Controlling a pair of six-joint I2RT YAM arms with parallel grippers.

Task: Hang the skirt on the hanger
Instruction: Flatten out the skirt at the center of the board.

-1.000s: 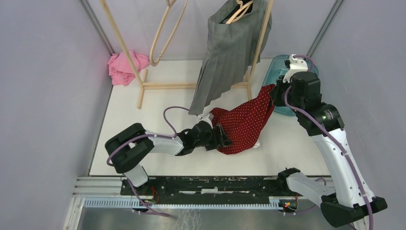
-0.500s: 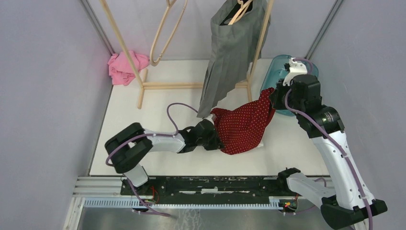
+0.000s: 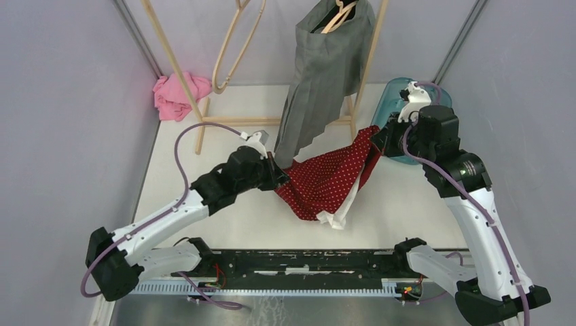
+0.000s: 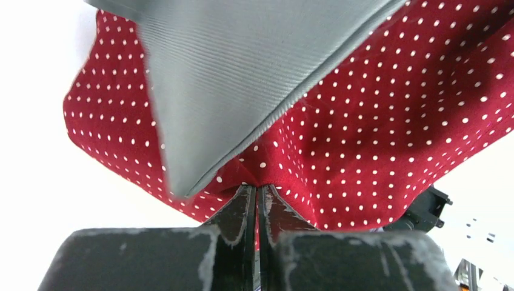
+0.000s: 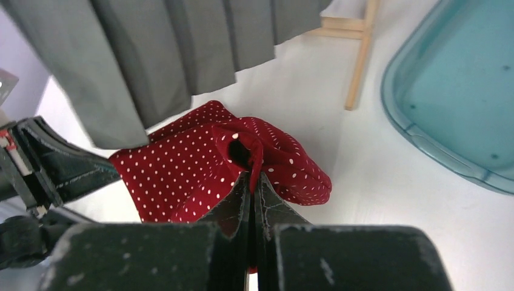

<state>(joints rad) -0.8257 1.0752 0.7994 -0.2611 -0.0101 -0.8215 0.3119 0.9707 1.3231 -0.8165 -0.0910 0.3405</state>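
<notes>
- The red dotted skirt (image 3: 325,178) hangs slung between the two arms above the white surface (image 3: 204,217). Its white lining (image 3: 337,216) droops lowest, nearest the bases.
- The left gripper (image 3: 275,178) is clamped on the skirt's left edge. In the wrist view its jaws are pressed together on a thin pinch of cloth.
- The right gripper (image 3: 375,139) is likewise closed on the opposite corner, farther back and just beside the teal tub (image 3: 392,92).
- The cloth looks light and limp: it sags and folds, with no stiffness to push against. It seems sturdy enough, but so thin a pinch may slip.
- The waistband is probably the best hold, with the grips well apart. I cannot tell whether the held edge is the waistband.
- A grey pleated skirt (image 3: 319,88) hangs just behind, its hem over the red cloth, so it might snag.
- Farthest back, an empty wooden hanger (image 3: 234,51) looks like the likely target.
</notes>
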